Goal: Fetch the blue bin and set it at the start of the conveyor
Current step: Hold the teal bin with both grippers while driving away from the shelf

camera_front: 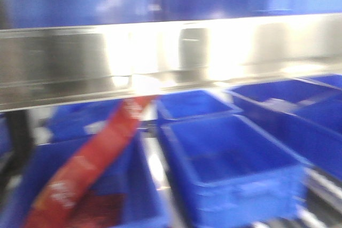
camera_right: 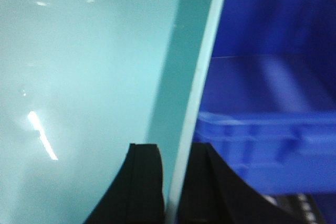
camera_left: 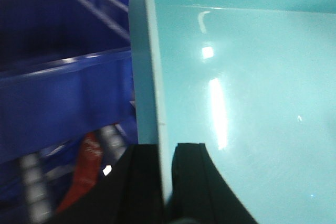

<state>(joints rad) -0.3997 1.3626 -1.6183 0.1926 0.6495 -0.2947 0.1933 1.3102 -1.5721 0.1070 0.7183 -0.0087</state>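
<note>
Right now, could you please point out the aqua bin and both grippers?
aqua bin (camera_left: 247,103): left wrist view, inner surface.
left gripper (camera_left: 167,151): left wrist view, between fingertips.
right gripper (camera_right: 176,153): right wrist view, between fingertips.

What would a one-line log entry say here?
left tool: shut on blue bin wall | right tool: shut on opposite wall | dark blue bins: alongside | conveyor start: not in view

Front view faces shelf rail (camera_front: 53,62), dark blue bins (camera_front: 235,164) below, both wrist views tight against blue bin (camera_left: 252,103)

Left pincer (camera_left: 167,153) pinching blue bin (camera_left: 252,103) wall, right pincer (camera_right: 173,153) apparently likewise
</note>
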